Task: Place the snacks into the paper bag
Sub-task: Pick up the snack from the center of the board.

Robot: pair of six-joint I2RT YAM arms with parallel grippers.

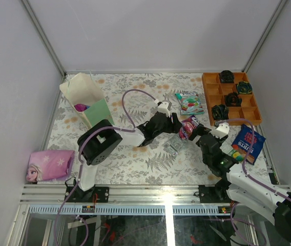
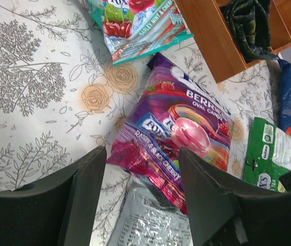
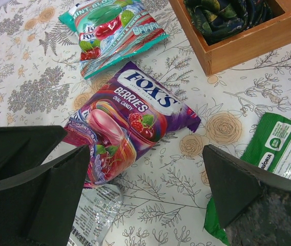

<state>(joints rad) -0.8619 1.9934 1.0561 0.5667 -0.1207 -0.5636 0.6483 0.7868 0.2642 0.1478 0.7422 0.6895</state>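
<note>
Magenta foil sits at the centre of the overhead view. The magenta sweets bag [image 1: 188,127] lies on the floral desk [image 1: 135,164]. The left end effector [image 1: 182,129] hovers part open over the bag's lower end. That bag lies flat.

The right end effector [image 1: 207,134] hangs just to the right of it, spread wide and holding nothing. A silver wrapper [image 1: 172,148] lies just below the magenta bag, and from the wrist cameras its top edge looks tucked under it.

Toward the lower right, a green packet [image 1: 232,152] lies beside the blue crisp bag [image 1: 248,143]. Above the middle, a teal sweets bag [image 1: 190,102] lies next to the orange tray [image 1: 248,113] in the upper right, which holds dark round objects [image 1: 232,98].

The paper bag [image 1: 86,92] stands in the upper left with its mouth open and something magenta showing inside. Its lower edge is right next to the left arm. A pink cartoon-girl item [image 1: 48,165] lies at the lower left.
</note>
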